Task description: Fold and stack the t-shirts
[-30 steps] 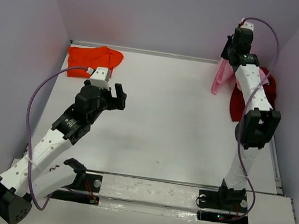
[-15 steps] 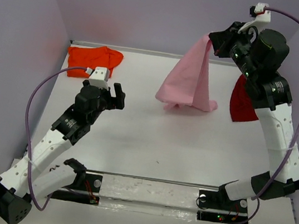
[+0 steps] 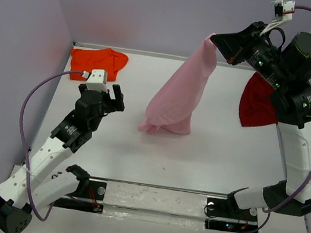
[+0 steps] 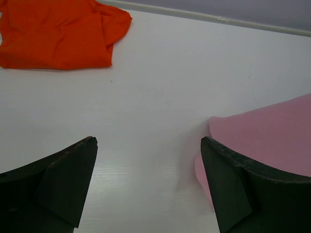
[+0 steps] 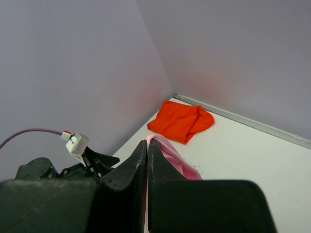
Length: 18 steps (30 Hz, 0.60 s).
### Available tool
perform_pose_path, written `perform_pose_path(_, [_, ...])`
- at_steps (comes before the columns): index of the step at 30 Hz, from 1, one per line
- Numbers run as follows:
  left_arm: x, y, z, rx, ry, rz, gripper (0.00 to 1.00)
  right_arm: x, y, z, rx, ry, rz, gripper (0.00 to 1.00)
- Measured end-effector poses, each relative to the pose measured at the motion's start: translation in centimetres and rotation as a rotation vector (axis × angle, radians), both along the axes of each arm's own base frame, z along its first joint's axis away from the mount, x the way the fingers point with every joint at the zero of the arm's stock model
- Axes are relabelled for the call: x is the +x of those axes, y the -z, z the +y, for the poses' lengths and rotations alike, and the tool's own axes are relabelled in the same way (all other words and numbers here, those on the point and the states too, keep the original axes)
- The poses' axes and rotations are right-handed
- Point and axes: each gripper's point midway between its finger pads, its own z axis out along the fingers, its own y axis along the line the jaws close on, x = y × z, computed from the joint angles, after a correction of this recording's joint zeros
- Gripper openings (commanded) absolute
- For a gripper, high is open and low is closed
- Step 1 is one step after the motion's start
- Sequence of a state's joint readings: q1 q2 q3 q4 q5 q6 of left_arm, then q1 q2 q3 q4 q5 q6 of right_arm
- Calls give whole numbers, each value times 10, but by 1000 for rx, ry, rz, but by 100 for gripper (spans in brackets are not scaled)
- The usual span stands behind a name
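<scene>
Top external: pink t-shirt (image 3: 175, 102) pinched in right tool (image 3: 214, 41), hanging below

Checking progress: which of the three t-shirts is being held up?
The pink t-shirt, hanging from the right pincer; the orange t-shirt and dark red t-shirt lie on the table.

Hanging pink t-shirt (image 3: 175, 99) blocks table (image 3: 213, 160) centre; near side open.

Robo lab, plain walls (image 3: 159, 11), wht table (image 3: 214, 154)
</scene>
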<state>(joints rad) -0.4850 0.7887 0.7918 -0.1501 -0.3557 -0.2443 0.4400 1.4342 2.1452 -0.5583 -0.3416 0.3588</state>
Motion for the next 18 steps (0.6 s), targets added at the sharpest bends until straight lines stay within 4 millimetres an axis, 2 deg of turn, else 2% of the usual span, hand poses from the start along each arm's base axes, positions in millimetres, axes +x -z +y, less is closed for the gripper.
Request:
perform_pose_path(2, [0,1,1,3,-5,3,97,5,12,-9,-1,65,21,0])
perform_pose_path(4, [0,1,2,4,-9,2,97,16,39,-19,-22,146,75,0])
perform_pose_path(8, [0,1,2,5,-11,4,97,56,131,-39,-126,347,245,0])
perform_pose_path(9, [0,1,2,6,-11,5,97,69,167,-42,-172,397,306,0])
perform_pose_path(11, [1,3,1,9,-10,10,97,82,230,-49,-260,460,416,0])
perform_pose_path(13, [2,5,1,11,-10,16,97,86,287,-57,-342,512,511,0])
perform_pose_path(14, [2,6,1,12,-9,18,97,85,328,-63,-401,539,584,0])
perform_pose_path(16, [2,7,0,13,-7,21,97,81,367,-71,-461,578,653,0])
perform_pose_path(18, [2,7,0,14,-5,23,97,76,393,-82,-500,623,697,0])
